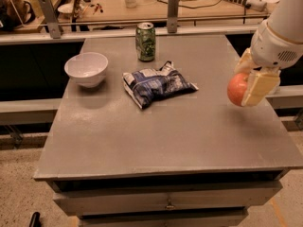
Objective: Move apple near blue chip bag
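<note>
Counts first: one grey flat-topped metal bench, carrying one bowl, one can and one bag, plus one apple and one hand over its right side.

At far left, toward the back: a round white ceramic bowl, upright, showing only plain white inside.

Further right, at the back near the middle: a tall green metal drink can, upright, well apart from the bowl.

Just in front of the can, near the bench's middle: a crinkled foil chip bag in dark blue and white, lying flat. Long axis roughly left to right, with the right end pointing toward the apple and one corner jutting toward the front edge. Close to the can, but whether touching is hard to say.

At far right, near the bench's right edge: a round orange-red apple, well apart from the chip bag. No long axis to speak of, and the stem dimple hidden. Seems raised just off the surface.

Clamped around it: the pale cream two-finger hand, hanging from a white arm that enters from the upper right, with one flat finger across the apple's right face.
</note>
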Robot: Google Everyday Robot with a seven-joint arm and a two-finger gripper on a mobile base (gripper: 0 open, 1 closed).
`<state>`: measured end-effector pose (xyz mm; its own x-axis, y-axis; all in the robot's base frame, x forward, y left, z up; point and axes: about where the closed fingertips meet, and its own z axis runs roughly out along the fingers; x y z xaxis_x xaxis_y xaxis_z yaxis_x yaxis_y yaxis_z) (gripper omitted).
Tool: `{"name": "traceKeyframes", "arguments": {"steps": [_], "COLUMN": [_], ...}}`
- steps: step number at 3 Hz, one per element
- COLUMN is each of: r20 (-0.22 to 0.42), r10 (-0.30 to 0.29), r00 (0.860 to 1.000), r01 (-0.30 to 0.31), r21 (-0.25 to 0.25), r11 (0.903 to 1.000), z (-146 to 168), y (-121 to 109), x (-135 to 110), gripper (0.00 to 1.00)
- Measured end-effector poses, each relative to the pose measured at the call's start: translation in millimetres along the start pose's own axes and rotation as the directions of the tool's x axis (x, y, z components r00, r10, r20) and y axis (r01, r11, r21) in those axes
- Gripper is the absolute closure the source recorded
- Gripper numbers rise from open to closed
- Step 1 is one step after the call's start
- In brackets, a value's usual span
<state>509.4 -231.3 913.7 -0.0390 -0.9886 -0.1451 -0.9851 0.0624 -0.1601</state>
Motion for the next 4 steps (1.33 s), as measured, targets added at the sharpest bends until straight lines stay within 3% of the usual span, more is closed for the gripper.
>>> {"name": "traceKeyframes", "arguments": {"steps": [1, 2, 4], "r20": [0.021, 0.021, -0.001], "r10": [-0.036, -0.056, -0.073], "r00": [0.999, 0.998, 0.997], "r01": [0.035, 0.055, 0.073], "r21": [0.044, 0.053, 0.009], "r11": [0.9984, 0.9971, 0.9973], "z": [-5, 8, 54], "y": [-24, -35, -26], "x": [-37, -69, -97], "gripper": [1.0, 1.0, 1.0]}}
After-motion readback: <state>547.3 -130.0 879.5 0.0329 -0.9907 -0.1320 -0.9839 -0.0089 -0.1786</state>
